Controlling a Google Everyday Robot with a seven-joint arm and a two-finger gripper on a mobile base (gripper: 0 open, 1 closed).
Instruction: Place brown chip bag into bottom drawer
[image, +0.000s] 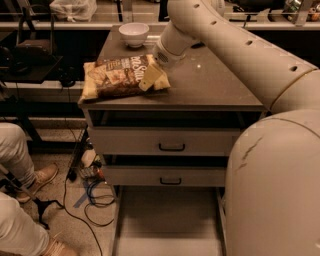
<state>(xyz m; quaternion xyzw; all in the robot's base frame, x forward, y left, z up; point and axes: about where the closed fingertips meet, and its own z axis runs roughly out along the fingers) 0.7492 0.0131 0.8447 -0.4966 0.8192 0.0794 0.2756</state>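
The brown chip bag (117, 76) lies flat on the cabinet top (215, 87), upper left of the frame; the gripper (151, 78) is at its right end, spread or pinching I cannot tell; the bottom drawer (167, 220) stands pulled out at lower centre.
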